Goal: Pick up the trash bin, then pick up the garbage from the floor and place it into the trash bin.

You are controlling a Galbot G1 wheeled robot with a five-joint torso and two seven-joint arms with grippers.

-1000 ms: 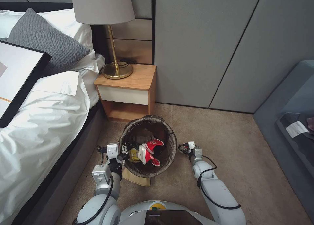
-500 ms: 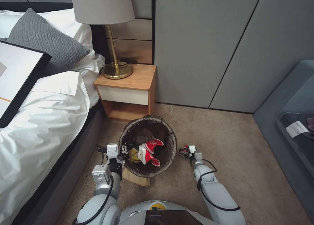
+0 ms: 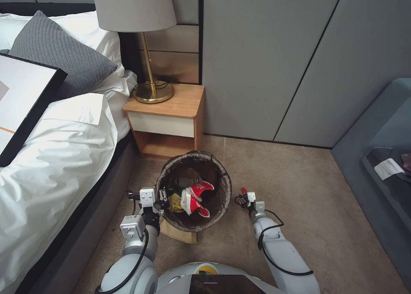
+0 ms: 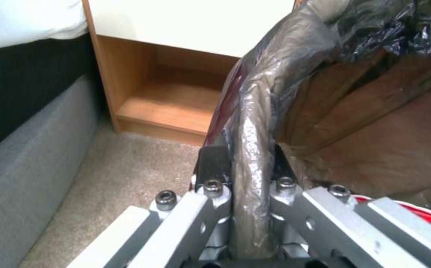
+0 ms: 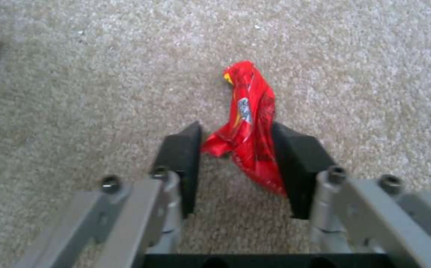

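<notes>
Bin: round dark plastic trash bin (image 3: pixel 193 190) with dark liner, on beige carpet before the wooden nightstand (image 3: pixel 166 119).
Contents: crushed red-and-white paper cups (image 3: pixel 195 198).
Left gripper (image 3: pixel 162 196): at the bin's rim.
Right gripper (image 3: pixel 242 197): low, beside the bin.

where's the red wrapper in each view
Head view: the red wrapper lies on the carpet beside the trash bin, at the right hand.
Left wrist view: not in it.
Right wrist view: between the open black fingers, wrapper at.
Shared landmark: the beige carpet.
</notes>
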